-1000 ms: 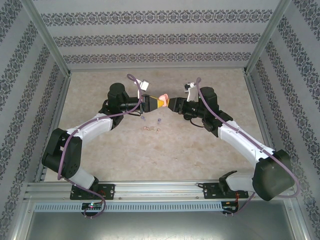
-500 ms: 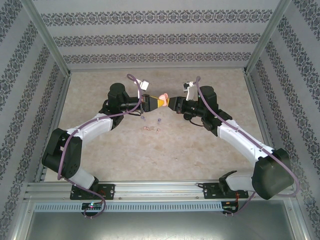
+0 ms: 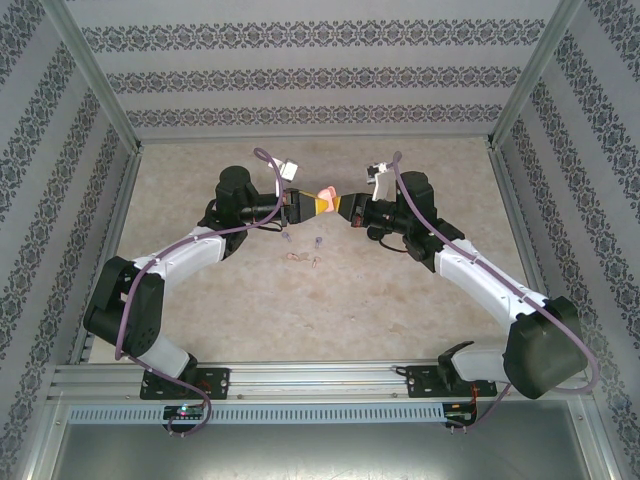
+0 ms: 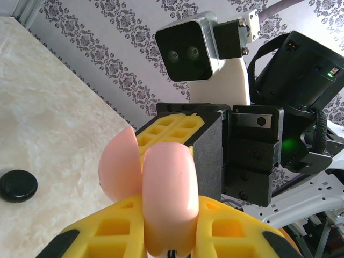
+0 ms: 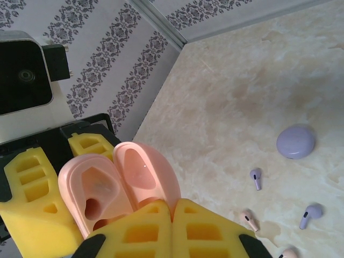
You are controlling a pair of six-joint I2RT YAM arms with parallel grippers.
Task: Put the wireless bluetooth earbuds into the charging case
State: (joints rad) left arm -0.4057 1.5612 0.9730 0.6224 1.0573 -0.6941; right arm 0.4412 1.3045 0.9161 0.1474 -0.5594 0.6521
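Pink case [image 4: 166, 199] pinched by both jaws; right wrist view adds loose earbuds [image 5: 256, 178].

Beige marbled tabletop [image 3: 400, 290] enclosed by floral-striped walls [image 3: 300, 80].

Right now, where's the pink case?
Top view, centre: the pink case is held off the table between the left fingers and right fingers, lid open, just beyond the loose earbuds.
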